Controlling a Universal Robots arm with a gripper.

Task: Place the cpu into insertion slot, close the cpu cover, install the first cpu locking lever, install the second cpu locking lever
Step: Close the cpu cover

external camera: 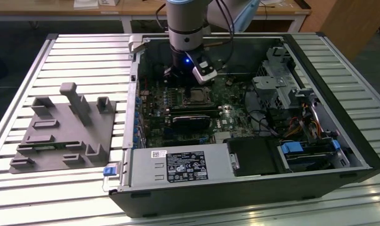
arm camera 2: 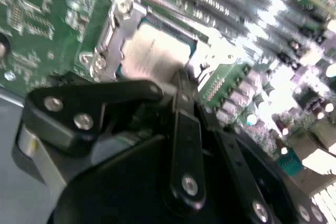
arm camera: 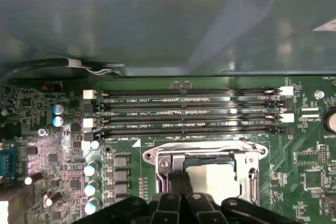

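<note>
The cpu (arm camera: 212,178) (arm camera 2: 149,51), a pale grey-tan square, lies in the insertion slot (external camera: 193,97) on the green motherboard. The silvery cpu cover (arm camera: 253,174) (arm camera 2: 111,30) lies flat around it, and the chip's top shows through the cut-out. A thin metal bar (arm camera: 205,145) runs along one side of the frame. My gripper (arm camera: 176,182) (arm camera 2: 181,77) (external camera: 188,85) hangs just above one edge of the socket. Its black fingers (arm camera 2: 185,129) are shut together, with nothing visible between them. Their tips sit at the rim of the cover, and the gripper's body hides that side of the socket.
Long black memory slots (arm camera: 184,114) run beside the socket, with capacitors (arm camera: 90,169) nearby. A black card (external camera: 191,123), the power supply (external camera: 177,167) and the drive cage (external camera: 278,89) crowd the case. A grey fixture (external camera: 64,127) lies on the slatted table at the exterior view's left.
</note>
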